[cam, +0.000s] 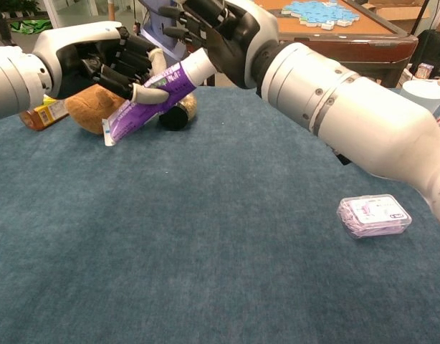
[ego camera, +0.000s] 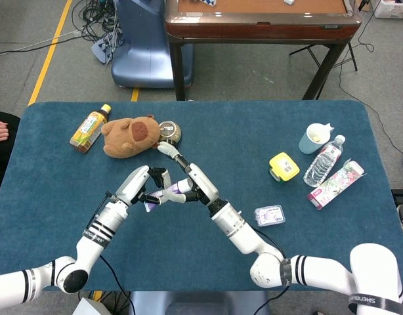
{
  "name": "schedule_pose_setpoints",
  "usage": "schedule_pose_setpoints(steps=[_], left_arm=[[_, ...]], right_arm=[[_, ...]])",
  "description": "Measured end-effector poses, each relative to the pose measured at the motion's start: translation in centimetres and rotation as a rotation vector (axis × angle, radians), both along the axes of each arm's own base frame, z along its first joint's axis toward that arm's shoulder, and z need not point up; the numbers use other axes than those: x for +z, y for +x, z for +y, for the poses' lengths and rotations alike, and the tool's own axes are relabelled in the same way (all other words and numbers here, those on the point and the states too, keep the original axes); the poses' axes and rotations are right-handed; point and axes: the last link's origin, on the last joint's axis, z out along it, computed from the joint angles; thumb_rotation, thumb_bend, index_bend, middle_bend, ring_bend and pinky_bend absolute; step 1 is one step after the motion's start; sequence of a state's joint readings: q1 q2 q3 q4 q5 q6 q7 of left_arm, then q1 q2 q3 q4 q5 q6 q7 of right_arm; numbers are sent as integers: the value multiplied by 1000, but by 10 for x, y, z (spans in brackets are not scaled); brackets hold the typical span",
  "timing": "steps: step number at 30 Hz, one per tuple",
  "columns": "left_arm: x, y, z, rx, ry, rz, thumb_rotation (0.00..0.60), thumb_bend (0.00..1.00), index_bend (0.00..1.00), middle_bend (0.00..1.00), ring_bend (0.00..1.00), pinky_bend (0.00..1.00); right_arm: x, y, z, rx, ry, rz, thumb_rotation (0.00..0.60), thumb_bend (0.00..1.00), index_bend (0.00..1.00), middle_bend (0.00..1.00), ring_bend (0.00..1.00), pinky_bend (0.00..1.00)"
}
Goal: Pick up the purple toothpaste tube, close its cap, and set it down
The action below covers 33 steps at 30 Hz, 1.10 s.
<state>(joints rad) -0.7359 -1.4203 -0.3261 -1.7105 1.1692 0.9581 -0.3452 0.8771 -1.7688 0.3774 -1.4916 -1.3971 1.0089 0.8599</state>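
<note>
The purple toothpaste tube (cam: 150, 99) hangs in the air at the upper left of the chest view, above the blue table (cam: 206, 258). It slants from its flat crimped tail at lower left up to its white cap end at upper right. Its body is purple with white patches and small print, the tail end pale. The left hand (cam: 116, 63) grips the tube around its middle, dark fingers curled over it and a pale fingertip lying along its front. The right hand (cam: 216, 32) meets the white cap end, fingers partly spread above it; whether it clamps the cap I cannot tell. In the head view the tube (ego camera: 163, 195) sits left of centre between both hands, below a brown plush toy (ego camera: 129, 136)
</note>
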Motion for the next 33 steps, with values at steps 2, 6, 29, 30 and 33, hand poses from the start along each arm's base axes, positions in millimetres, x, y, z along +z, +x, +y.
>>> schedule_pose_setpoints(steps=[2, 6, 29, 30, 33], left_arm=[[1, 0, 1, 3, 0, -3, 600, 342, 664, 744, 518, 481], [3, -1, 2, 12, -8, -13, 600, 341, 664, 744, 518, 481], [12, -17, 1, 19, 18, 4, 600, 342, 667, 744, 512, 481], [13, -19, 0, 18, 22, 9, 600, 341, 667, 743, 512, 481], [14, -25, -2, 17, 26, 25, 600, 341, 667, 743, 511, 481]], right_arm=[[0, 1, 1, 3, 1, -6, 372, 0, 0, 0, 0, 0], [-2, 0, 1, 7, 3, -3, 372, 0, 0, 0, 0, 0], [22, -6, 4, 62, -65, 46, 372, 0, 0, 0, 0, 0], [25, -7, 4, 64, -70, 52, 372, 0, 0, 0, 0, 0], [32, -10, 3, 69, -93, 78, 370, 0, 0, 0, 0, 0]])
